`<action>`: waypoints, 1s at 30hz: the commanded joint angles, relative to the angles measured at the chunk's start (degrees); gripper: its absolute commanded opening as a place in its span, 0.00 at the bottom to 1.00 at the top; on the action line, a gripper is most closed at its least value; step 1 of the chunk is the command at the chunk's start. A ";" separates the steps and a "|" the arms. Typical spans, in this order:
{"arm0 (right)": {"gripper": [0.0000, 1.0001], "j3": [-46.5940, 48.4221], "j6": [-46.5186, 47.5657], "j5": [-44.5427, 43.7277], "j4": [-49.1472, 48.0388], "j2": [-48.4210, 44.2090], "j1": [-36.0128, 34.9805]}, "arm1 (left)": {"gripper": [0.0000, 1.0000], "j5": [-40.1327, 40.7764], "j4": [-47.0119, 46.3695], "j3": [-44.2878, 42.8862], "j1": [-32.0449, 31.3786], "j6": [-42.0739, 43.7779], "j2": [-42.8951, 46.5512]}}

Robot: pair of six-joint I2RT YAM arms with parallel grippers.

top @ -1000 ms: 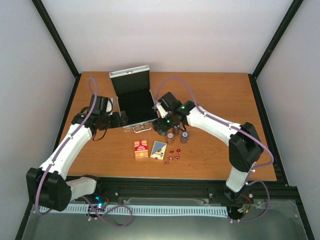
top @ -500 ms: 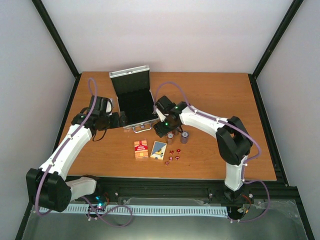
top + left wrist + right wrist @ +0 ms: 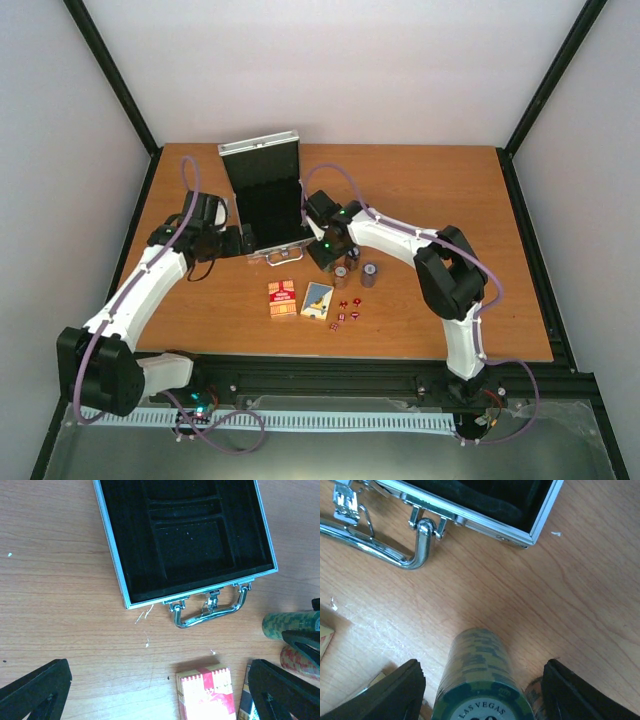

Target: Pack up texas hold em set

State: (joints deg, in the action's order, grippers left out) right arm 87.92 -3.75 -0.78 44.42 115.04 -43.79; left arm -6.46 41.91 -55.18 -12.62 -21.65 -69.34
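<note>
The silver briefcase (image 3: 292, 240) lies open at the table's middle back, its black lining (image 3: 190, 545) bare and its handle (image 3: 210, 615) facing the arms. In front of it lie a red card deck (image 3: 283, 299), a blue-yellow deck (image 3: 317, 300) and tiny red dice (image 3: 346, 310). Chip stacks (image 3: 369, 274) stand to the right of the handle. My right gripper (image 3: 490, 695) is open astride an upright green chip stack (image 3: 477, 675), with a gap on each side. My left gripper (image 3: 160, 695) hangs wide open over bare wood left of the red deck (image 3: 207, 692), holding nothing.
The case lid (image 3: 260, 160) stands upright behind the tray. A red chip stack (image 3: 295, 657) sits close beside the green one (image 3: 287, 625). The case's front right corner (image 3: 540, 520) is just beyond the right gripper. Black frame rails (image 3: 520, 190) border the table.
My right arm has swung left, bringing its gripper down around the green chip stack near the case handle, and its jaws have narrowed. The left arm has barely moved.
</note>
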 commanded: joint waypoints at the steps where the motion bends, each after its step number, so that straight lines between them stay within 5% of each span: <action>1: 0.63 1.19 1.12 -1.43 0.80 0.82 0.09 | 1.00 -0.09 -1.69 -0.46 -0.03 0.67 -1.08; 6: 0.51 0.80 1.46 -1.03 -0.02 1.63 0.49 | 1.00 -0.28 -2.04 -0.37 -0.03 0.54 -1.75; 14: 0.03 5.58 0.82 -0.37 3.09 1.33 1.42 | 1.00 0.04 -1.34 -0.73 -0.03 1.58 -1.92; 23: 0.03 18.91 -1.61 -1.42 5.17 -1.53 1.51 | 1.00 0.02 -1.78 -0.48 -0.03 2.47 -1.63; 30: 0.03 14.17 -3.79 -6.11 -17.41 0.68 3.13 | 1.00 0.07 -2.17 0.38 -0.03 2.91 -1.35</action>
State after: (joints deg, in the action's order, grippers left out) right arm 104.16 -5.43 -3.49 43.03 115.66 -42.24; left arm -6.50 40.84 -54.89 -12.62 -20.03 -71.20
